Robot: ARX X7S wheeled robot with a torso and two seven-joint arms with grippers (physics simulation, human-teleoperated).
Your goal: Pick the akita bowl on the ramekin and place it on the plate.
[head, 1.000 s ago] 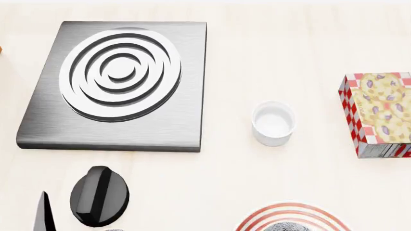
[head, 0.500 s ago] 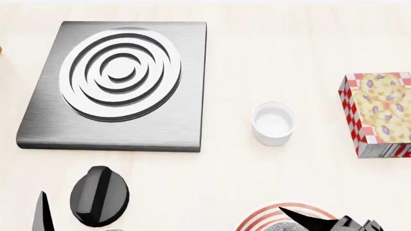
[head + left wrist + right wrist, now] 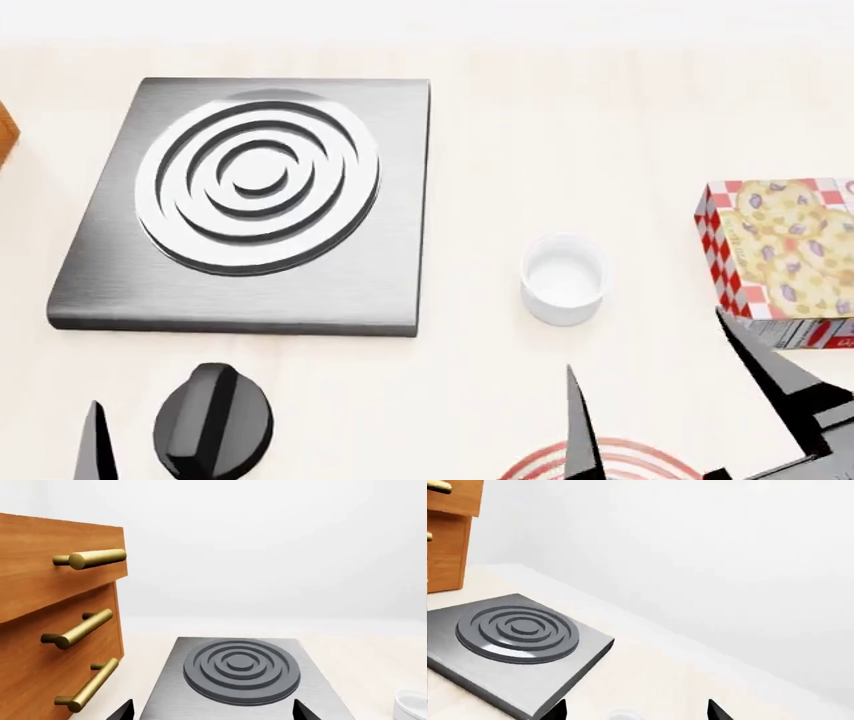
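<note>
The white ramekin (image 3: 563,278) stands empty on the light table, right of the stove plate; its edge also shows in the left wrist view (image 3: 410,705) and faintly in the right wrist view (image 3: 622,714). Only the red rings of the plate (image 3: 607,462) peek in at the head view's near edge. The akita bowl is out of view. My right gripper (image 3: 667,400) hangs open above the plate's far side, nothing between its fingers (image 3: 636,711). My left gripper (image 3: 212,712) is open too, facing the stove plate; one fingertip (image 3: 91,445) shows in the head view.
A steel stove plate (image 3: 254,200) with concentric rings lies at the far left. A black knob (image 3: 211,420) sits in front of it. A red-checked cookie box (image 3: 781,260) stands right of the ramekin. Wooden drawers with brass handles (image 3: 60,630) flank the left side.
My right gripper has risen into the head view, open, from the near edge. The head view has shifted, and the speckled bowl on the plate has dropped out of sight.
</note>
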